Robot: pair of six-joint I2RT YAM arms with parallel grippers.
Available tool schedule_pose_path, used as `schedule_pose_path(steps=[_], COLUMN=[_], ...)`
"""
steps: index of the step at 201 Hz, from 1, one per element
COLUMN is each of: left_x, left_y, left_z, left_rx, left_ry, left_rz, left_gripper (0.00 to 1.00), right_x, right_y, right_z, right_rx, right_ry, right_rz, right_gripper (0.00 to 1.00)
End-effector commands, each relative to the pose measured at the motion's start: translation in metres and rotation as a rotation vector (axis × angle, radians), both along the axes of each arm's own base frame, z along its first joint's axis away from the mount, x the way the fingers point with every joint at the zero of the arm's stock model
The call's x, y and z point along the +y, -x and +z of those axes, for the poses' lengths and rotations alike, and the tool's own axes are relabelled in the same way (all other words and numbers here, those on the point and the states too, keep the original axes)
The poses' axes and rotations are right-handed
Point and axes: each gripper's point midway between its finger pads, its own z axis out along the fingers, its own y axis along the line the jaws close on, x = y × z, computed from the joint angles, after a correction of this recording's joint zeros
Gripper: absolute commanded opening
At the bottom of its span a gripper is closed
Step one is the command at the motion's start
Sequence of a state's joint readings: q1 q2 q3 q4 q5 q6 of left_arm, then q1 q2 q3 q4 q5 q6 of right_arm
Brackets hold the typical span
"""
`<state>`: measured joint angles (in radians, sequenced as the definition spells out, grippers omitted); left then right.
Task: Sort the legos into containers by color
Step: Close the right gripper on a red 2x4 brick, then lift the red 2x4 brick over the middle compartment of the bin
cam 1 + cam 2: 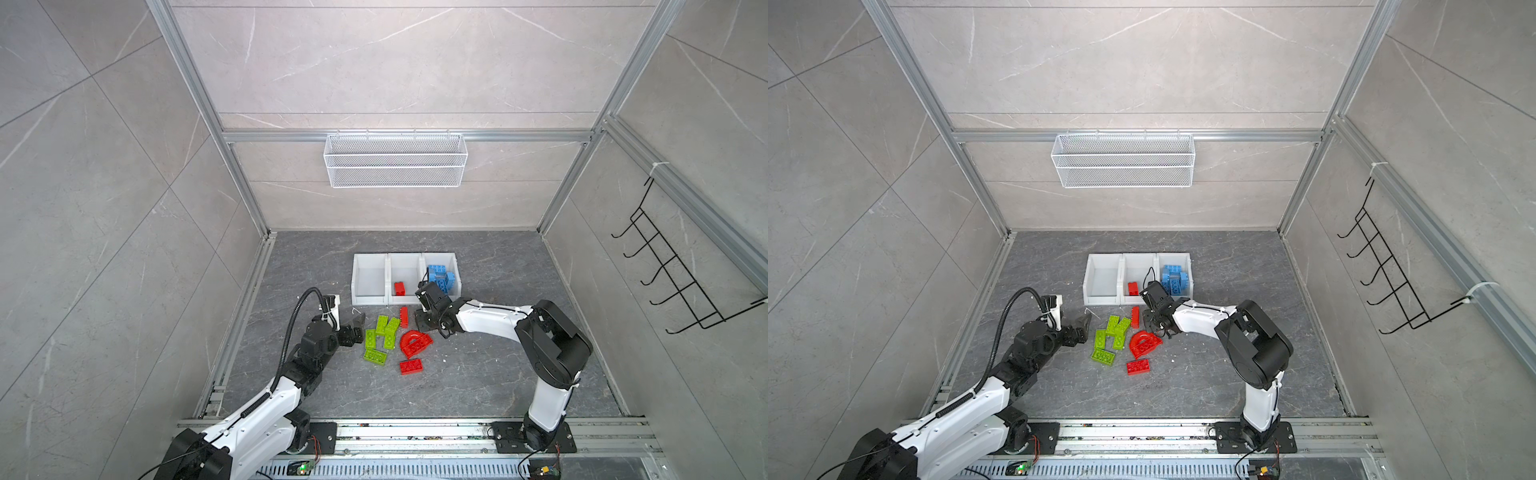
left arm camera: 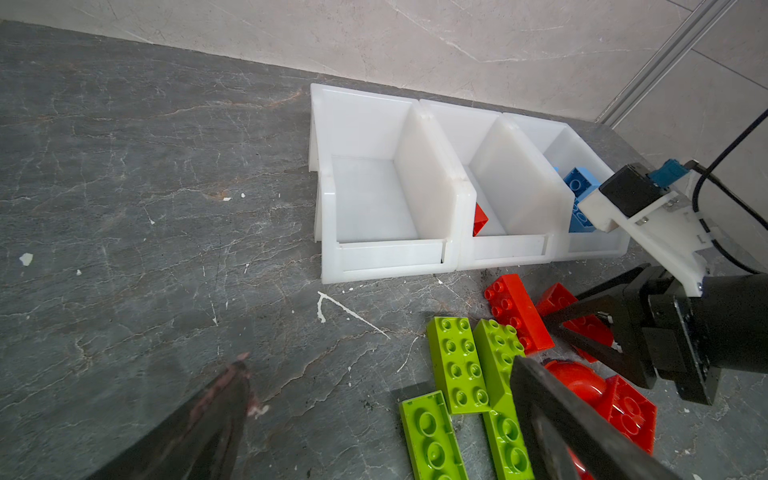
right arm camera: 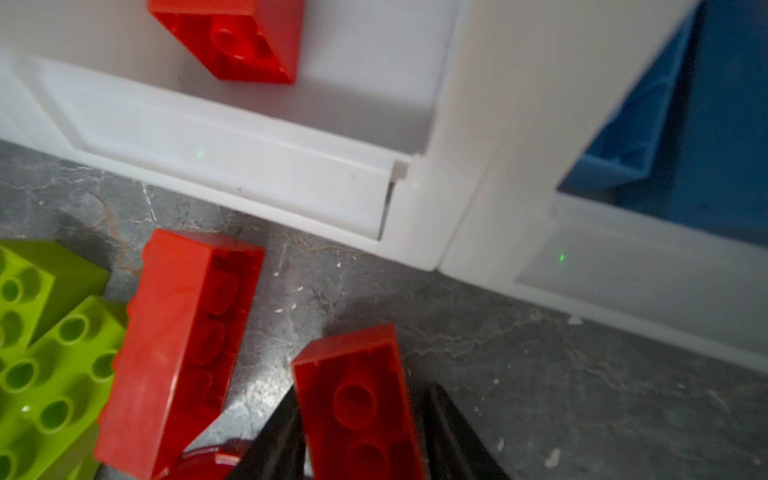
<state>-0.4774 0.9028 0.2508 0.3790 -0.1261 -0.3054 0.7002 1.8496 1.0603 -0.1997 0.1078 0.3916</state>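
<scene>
My right gripper (image 3: 363, 388) is shut on a red brick (image 3: 357, 419) that lies low on the floor in front of the white bins; in both top views this gripper (image 1: 422, 322) (image 1: 1152, 322) hides the brick. Another red brick (image 3: 178, 345) lies beside it, touching the green bricks (image 1: 380, 336). A red arch piece (image 1: 415, 343) and a flat red brick (image 1: 411, 366) lie nearer. The middle bin (image 1: 405, 266) holds one red brick (image 1: 400, 288), the right bin (image 1: 458, 270) holds blue bricks (image 1: 441, 276), and the left bin (image 1: 368, 299) is empty. My left gripper (image 2: 380, 361) (image 1: 357, 324) stands open left of the green bricks.
The three bins stand in a row near the back wall. A white wire basket (image 1: 395, 160) hangs on the back wall and a black hook rack (image 1: 681, 266) on the right wall. Aluminium rails (image 1: 415, 432) run along the front edge.
</scene>
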Motion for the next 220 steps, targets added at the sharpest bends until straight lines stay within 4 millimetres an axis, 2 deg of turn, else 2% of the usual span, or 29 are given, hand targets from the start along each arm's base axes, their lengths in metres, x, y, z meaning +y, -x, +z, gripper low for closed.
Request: schedule_pose_path(steps=[1, 64, 94, 136, 157, 190, 220], left_x=[-0.002, 0.000, 0.004, 0.003, 0.003, 0.002, 0.000], left_y=[-0.008, -0.007, -0.008, -0.008, -0.008, -0.009, -0.008], left_z=[0.024, 0.028, 0.026, 0.026, 0.026, 0.024, 0.024], left_rx=[-0.064, -0.070, -0.071, -0.067, -0.068, -0.062, -0.060], left_ry=[0.015, 0.017, 0.009, 0.012, 0.016, 0.018, 0.029], left_rz=[0.007, 0.012, 0.035, 0.030, 0.028, 0.031, 0.017], left_gripper=[1.00, 1.00, 1.00, 1.00, 1.00, 1.00, 1.00], right_x=[-0.001, -0.004, -0.009, -0.017, -0.013, 0.011, 0.030], right_y=[0.001, 0.001, -0.001, 0.003, 0.002, -0.018, -0.055], right_z=[-0.002, 0.014, 0.039, 0.069, 0.080, 0.101, 0.121], right_rx=[0.009, -0.039, -0.097, -0.146, -0.148, -0.148, -0.195], right_ry=[0.027, -0.019, -0.057, -0.095, -0.113, -0.137, -0.107], right_rz=[-0.004, -0.045, -0.086, -0.116, -0.108, -0.091, -0.098], right_gripper=[0.44, 0.34, 0.28, 0.25, 0.25, 0.24, 0.22])
